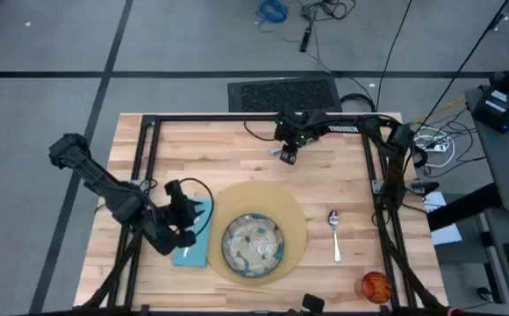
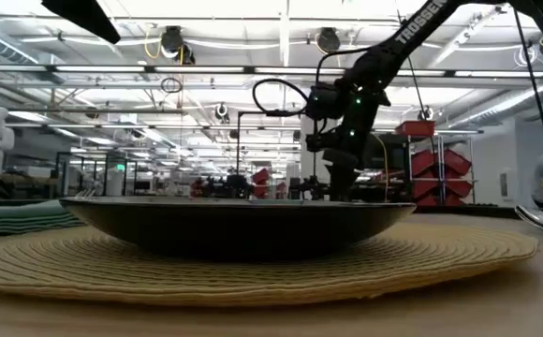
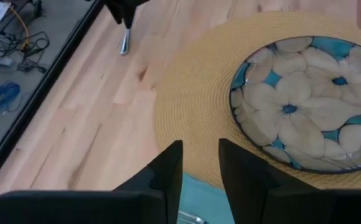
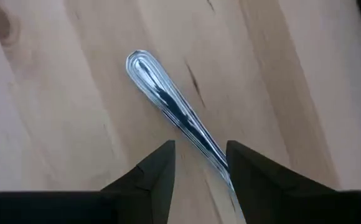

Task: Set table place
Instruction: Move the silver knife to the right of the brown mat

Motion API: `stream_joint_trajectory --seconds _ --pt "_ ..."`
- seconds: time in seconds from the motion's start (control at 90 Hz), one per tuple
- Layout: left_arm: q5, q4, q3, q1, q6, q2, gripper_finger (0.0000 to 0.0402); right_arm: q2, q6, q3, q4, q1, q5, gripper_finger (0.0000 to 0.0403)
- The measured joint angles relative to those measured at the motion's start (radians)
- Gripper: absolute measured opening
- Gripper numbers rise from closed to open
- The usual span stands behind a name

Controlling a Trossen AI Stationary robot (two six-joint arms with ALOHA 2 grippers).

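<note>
A light wooden butcher-block bench (image 1: pixel 237 154) with a black frame stands on a grey floor. Beyond the bench is a large, brightly lit workshop hall with ceiling lights and red racks.

A round tan placemat (image 1: pixel 285 206) lies near the bench's front edge. Centred on the placemat sits a round dish (image 1: pixel 253 244) with a blue and cream flower pattern. A teal napkin (image 1: pixel 193 246) lies just left of the placemat. A silver spoon (image 1: pixel 334 233) lies just right of the placemat, its long axis running front to back, bowl toward the back. An orange cup (image 1: pixel 375 285) stands farther right of the placemat, at the front corner.

The left tool (image 3: pixel 199 165) hangs over the napkin at the placemat's left edge, fingers narrowly apart and holding nothing.

The right tool (image 4: pixel 200 163), behind the placemat near the back edge, hangs over a silver utensil handle (image 4: pixel 168 106) that lies diagonally on the wood. The handle runs between its slightly parted fingers; whether they grip it I cannot tell.
</note>
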Motion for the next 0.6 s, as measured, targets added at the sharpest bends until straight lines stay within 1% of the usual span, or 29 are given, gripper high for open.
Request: stream_joint_trajectory --seconds 0.178,0.289,0.389,0.5,0.6 --pt "0.002 0.017 0.000 0.000 0.000 0.000 0.0088 0.006 -0.042 0.000 -0.001 -0.001 0.001 0.0137" --pt "0.020 0.028 0.000 0.000 0.000 0.000 0.0088 0.040 -0.041 0.000 -0.007 -0.001 0.001 0.0137" --pt "0.023 0.028 0.000 0.000 0.000 0.000 0.0088 0.066 -0.053 0.005 -0.005 0.005 0.016 0.0137" --pt "0.030 0.028 0.000 0.000 0.000 0.000 0.0088 0.068 -0.050 0.005 -0.003 0.017 0.063 0.0137" --pt "0.041 0.027 0.000 0.000 0.001 0.000 0.0088 0.061 -0.023 0.002 -0.004 0.015 0.055 0.0136"
